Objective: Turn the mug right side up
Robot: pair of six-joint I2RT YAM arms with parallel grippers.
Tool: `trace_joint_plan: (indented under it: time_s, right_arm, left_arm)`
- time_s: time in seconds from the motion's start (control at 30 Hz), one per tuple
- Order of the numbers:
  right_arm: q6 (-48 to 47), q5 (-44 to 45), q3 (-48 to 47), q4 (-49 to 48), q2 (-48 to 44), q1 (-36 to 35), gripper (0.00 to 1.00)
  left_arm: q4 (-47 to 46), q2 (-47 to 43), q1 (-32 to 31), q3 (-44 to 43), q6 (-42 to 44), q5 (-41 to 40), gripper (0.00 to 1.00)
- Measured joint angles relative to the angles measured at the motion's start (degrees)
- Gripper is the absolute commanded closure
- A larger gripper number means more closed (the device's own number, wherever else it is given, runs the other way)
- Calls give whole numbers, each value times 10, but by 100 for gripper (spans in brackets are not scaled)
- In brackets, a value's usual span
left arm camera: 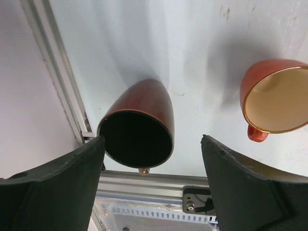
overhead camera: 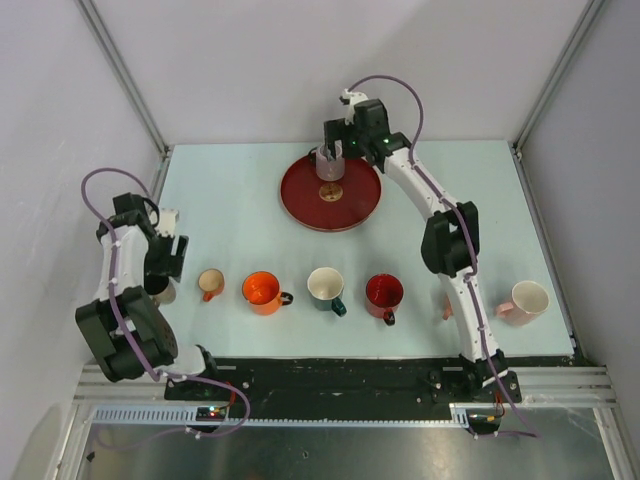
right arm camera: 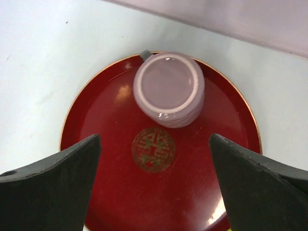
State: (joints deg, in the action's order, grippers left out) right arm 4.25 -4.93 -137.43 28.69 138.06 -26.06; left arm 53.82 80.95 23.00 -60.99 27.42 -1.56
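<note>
The right gripper [right arm camera: 155, 139] hangs with its jaws spread wide above a round red plate [right arm camera: 101, 125]. Just ahead of its fingertips stands the lilac mug [right arm camera: 168, 89], the only thing on the plate. The mug is upside down, its flat base facing up and its rim on the plate, so nothing of its inside shows. A bit of its handle [right arm camera: 145, 55] pokes out on the far side. Neither finger touches the mug, and the gold emblem [right arm camera: 153, 149] at the plate's middle lies between the fingers. The left gripper [left arm camera: 151, 139] is also wide open, low over the pale tabletop [left arm camera: 192, 43]. A dark brown mug [left arm camera: 144, 103] sits upright between its fingers. That mug's inside is black and looks empty. It lies close against one finger, though contact cannot be told, and stands well clear of the other. Off to one side of this gripper is a small orange-red mug [left arm camera: 276, 98], mouth up, with a cream lining and nothing in it. In the top view further mugs stand in a row to the right of the left gripper and nearer the arm bases. They are an orange mug [overhead camera: 261, 291], a teal mug [overhead camera: 325, 286] with a cream inside, a red mug [overhead camera: 384, 292] and a pink mug [overhead camera: 527, 300]. All four are mouth up and look empty.
</note>
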Motion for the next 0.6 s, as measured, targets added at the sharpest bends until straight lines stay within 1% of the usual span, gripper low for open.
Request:
trace_joint_plan:
  time_s: [0.1,0.17,0.27,0.37,0.47,0.6]
  right_arm:
    - [58,-30,7,-51,29,23,13]
    - [121,-50,10,-94,43,38,17]
    - [235,-78,21,-176,64,63,19]
    - [317,-85,21,-233,88,80,21]
    - [385,-85,20,-265,117,89,26]
    - [442,-92,19,-283,153,85,33]
  left_arm:
    - [4,-10,0,-21,-4,8,15]
    - [6,-12,0,-31,-6,17,15]
    - [11,-13,0,-42,-15,33,15]
    - [17,-13,0,-47,-21,42,14]
    - [23,-17,0,-49,-26,46,13]
    - [30,-26,0,-59,-31,47,12]
